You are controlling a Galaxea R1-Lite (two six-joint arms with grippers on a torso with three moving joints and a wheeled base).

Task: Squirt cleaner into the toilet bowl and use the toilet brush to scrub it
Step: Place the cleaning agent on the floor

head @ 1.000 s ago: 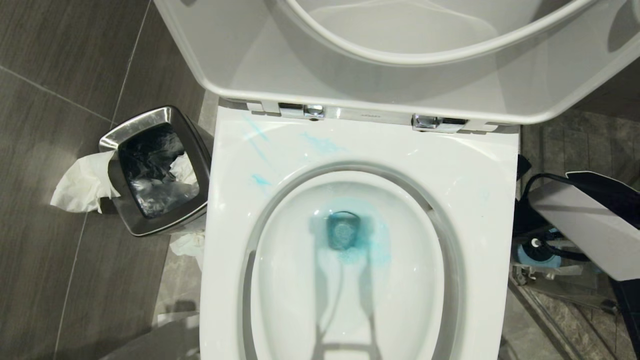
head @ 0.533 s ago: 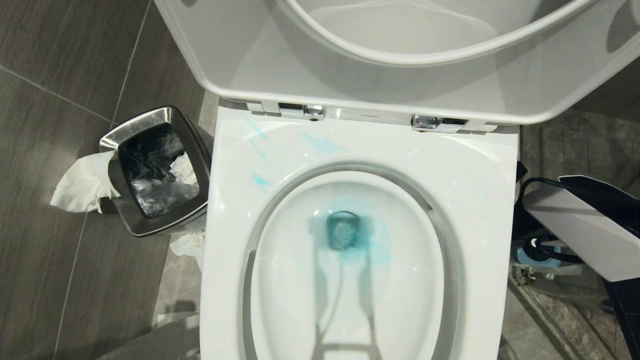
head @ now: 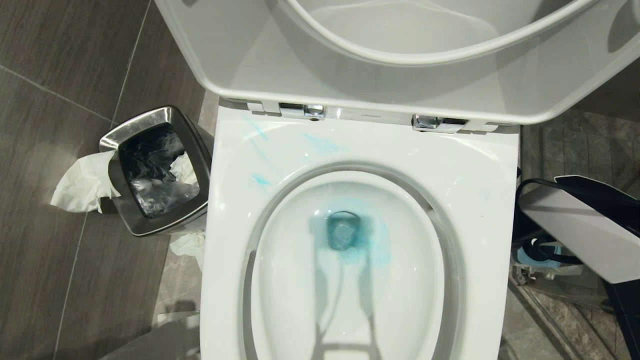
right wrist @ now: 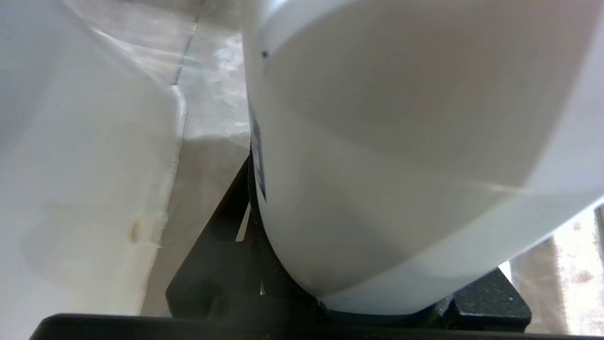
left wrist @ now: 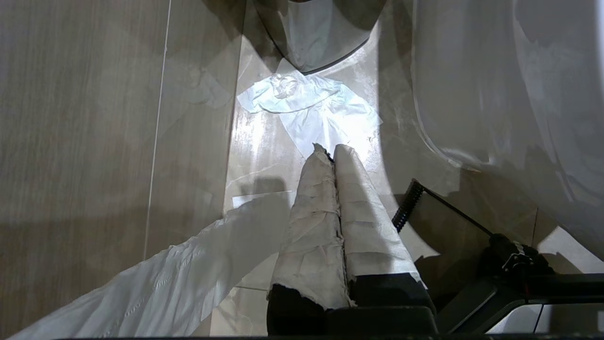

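Observation:
The toilet bowl (head: 345,295) is open, its lid and seat raised. Teal cleaner (head: 350,240) tints the water at the drain, and pale smears of it streak the rim (head: 320,142). My right gripper (right wrist: 363,288) is low beside the toilet's right side, shut on a large white rounded bottle (right wrist: 401,141) that fills the space between its black fingers (right wrist: 233,203). In the head view only that arm's white cover (head: 580,225) shows. The left gripper (left wrist: 332,150) hangs shut and empty over the floor left of the toilet. The toilet brush is hidden.
A square steel waste bin (head: 155,170) with a dark liner stands left of the toilet, with tissue hanging from it and crumpled tissue (left wrist: 306,101) on the tiles. A blue holder (head: 537,255) and black cables lie under my right arm. The toilet's white side (right wrist: 71,165) is close to the bottle.
The right arm's white cover has edged slightly towards the toilet in the head view. The bowl, the cleaner and the bin look the same.

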